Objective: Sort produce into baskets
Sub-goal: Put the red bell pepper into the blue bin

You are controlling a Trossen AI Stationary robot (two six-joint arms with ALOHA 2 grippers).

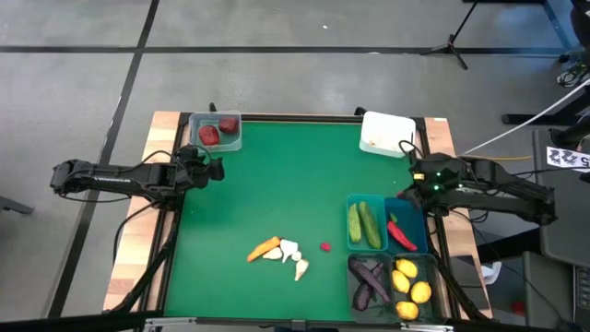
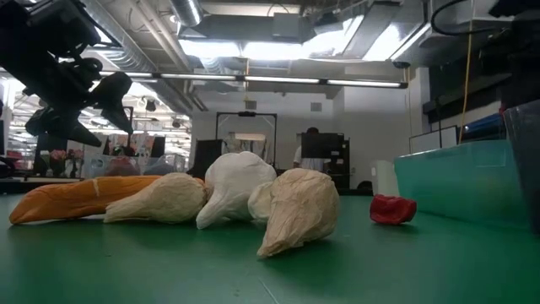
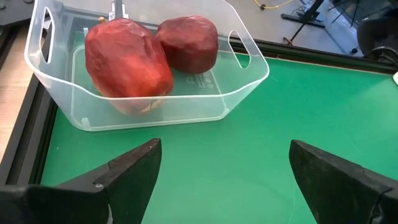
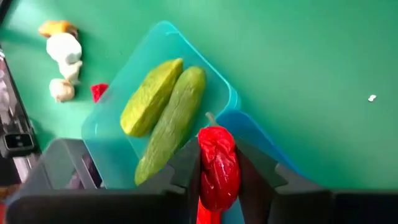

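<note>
My right gripper (image 4: 219,152) is shut on a red pepper (image 4: 217,168) near the table's right edge, above a blue basket (image 1: 417,238). Beside it, a teal basket (image 1: 352,231) holds two green cucumbers (image 4: 165,112). My left gripper (image 3: 224,168) stands open with nothing between its fingers. It is at the far left, just short of a clear basket (image 3: 245,84) with two dark red round ones (image 3: 127,59). An orange carrot (image 1: 265,248), white garlic (image 1: 293,256) and a small red piece (image 1: 324,246) lie on the green mat. My right gripper pinches the red pepper's body (image 4: 217,158) between its two fingers, which slant down from the table's right side. The pepper lies along the fingers. Its stem end (image 4: 210,119) sticks out past the fingertips, and its other end runs back out of the wrist view.
A white basket (image 1: 387,134) sits at the far right. Near the right front corner, dark baskets hold purple eggplants (image 1: 371,281) and yellow lemons (image 1: 411,286). The mat's middle (image 1: 286,184) is bare. People stand in the room behind (image 2: 312,148).
</note>
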